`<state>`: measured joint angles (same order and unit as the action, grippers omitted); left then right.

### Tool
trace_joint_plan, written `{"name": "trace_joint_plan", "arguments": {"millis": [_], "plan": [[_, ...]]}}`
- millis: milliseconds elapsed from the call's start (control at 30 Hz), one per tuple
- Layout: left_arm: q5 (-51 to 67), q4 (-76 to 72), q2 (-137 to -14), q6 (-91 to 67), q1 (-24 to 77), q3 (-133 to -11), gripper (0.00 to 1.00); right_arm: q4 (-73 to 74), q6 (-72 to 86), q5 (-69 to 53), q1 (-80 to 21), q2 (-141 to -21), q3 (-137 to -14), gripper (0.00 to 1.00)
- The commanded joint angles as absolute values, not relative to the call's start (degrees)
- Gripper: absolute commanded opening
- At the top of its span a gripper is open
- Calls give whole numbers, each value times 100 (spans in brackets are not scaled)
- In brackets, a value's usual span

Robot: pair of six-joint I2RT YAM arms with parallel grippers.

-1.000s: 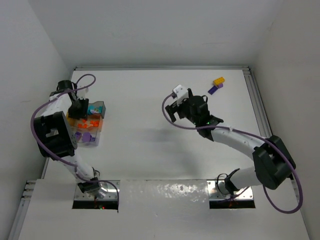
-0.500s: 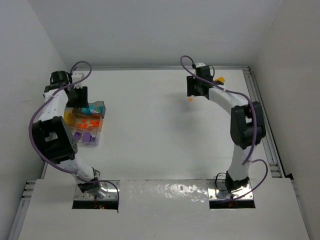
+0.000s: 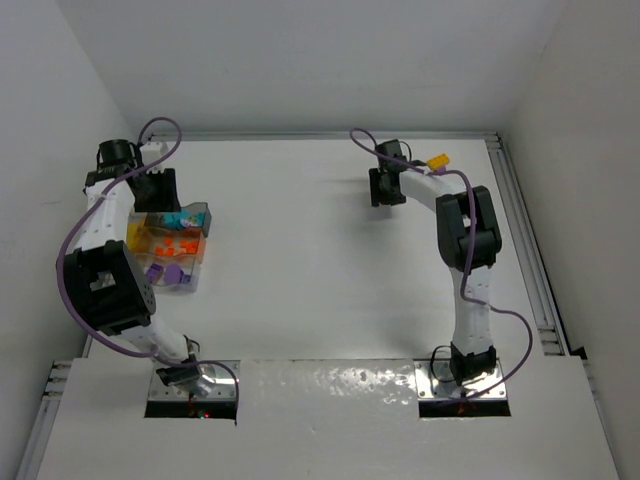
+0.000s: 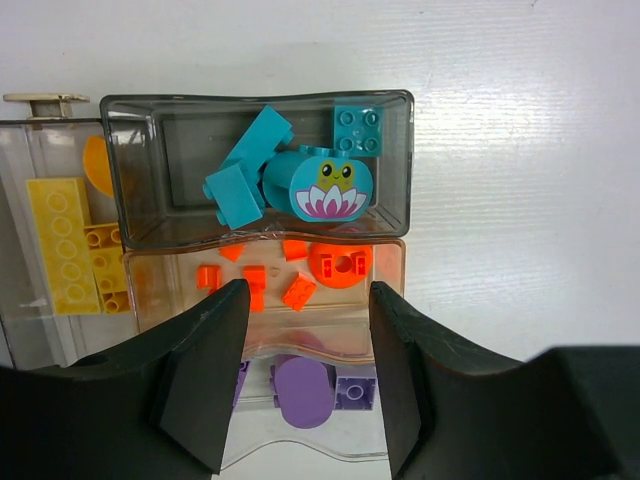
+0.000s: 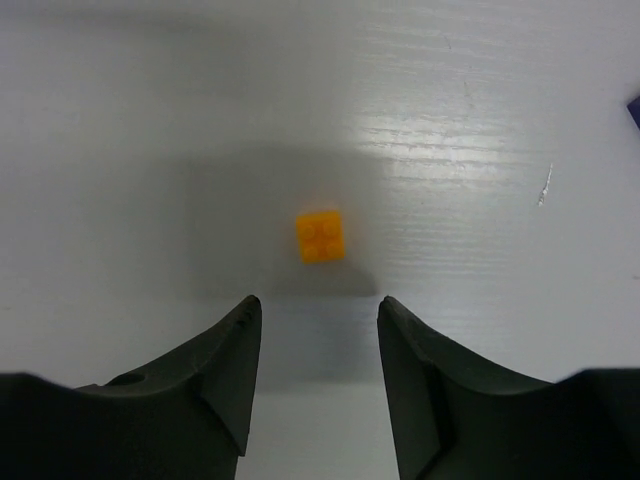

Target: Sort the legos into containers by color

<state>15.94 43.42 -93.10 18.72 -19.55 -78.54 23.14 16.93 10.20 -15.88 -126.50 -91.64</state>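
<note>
The clear containers (image 4: 180, 150) lie below my left gripper (image 4: 308, 295), which is open and empty above them. One compartment holds teal legos (image 4: 290, 175), another orange legos (image 4: 335, 266), the left one yellow legos (image 4: 62, 240), the near one purple legos (image 4: 303, 388). From above, the containers (image 3: 203, 213) sit at the far left with the left gripper (image 3: 160, 190) at their far end. My right gripper (image 5: 318, 310) is open and empty, low over the table, with a small orange brick (image 5: 321, 237) lying just past its tips. That gripper (image 3: 385, 188) hides this brick from above. A yellow brick (image 3: 437, 161) lies near the back right.
White walls close in the table on the left, back and right. A metal rail (image 3: 518, 205) runs along the right edge. A purple scrap (image 5: 636, 108) shows at the right edge of the right wrist view. Purple cables loop off both arms.
The right arm has swung from mid-table to the back, stopping over the small orange brick, and its jaws have narrowed. The left gripper has shifted slightly toward the back wall.
</note>
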Motion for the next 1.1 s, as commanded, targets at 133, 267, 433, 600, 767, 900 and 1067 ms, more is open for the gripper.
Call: {"name": "trace_joint_plan", "arguments": {"millis": [133,267,433,600,767,900,1067], "plan": [[1793,4289,-9149,1731,-1942,-8042,49,2197,1811,1011,-1600,-12990,-9536,44],[1846,4315,-9123,1696,-1942,-8042,49,2197,1793,1081,-1600,-13157,-9703,40],[1854,4333,-9088,1670,-1942,-8068,49,2285,1784,1142,-1582,-13254,-9888,29],[1907,4324,-9079,1661,-1951,-8103,49,2197,1767,1195,-1582,-13122,-9668,18],[2004,4324,-9105,1608,-1951,-8156,49,2066,1618,1187,-1573,-13034,-9466,10],[2441,4377,-9053,1643,-1942,-8244,46,1715,1180,932,-1573,-12720,-9090,0],[2987,4500,-8877,1784,-1469,-8428,46,784,537,686,-1626,-11771,-8220,0]]}}
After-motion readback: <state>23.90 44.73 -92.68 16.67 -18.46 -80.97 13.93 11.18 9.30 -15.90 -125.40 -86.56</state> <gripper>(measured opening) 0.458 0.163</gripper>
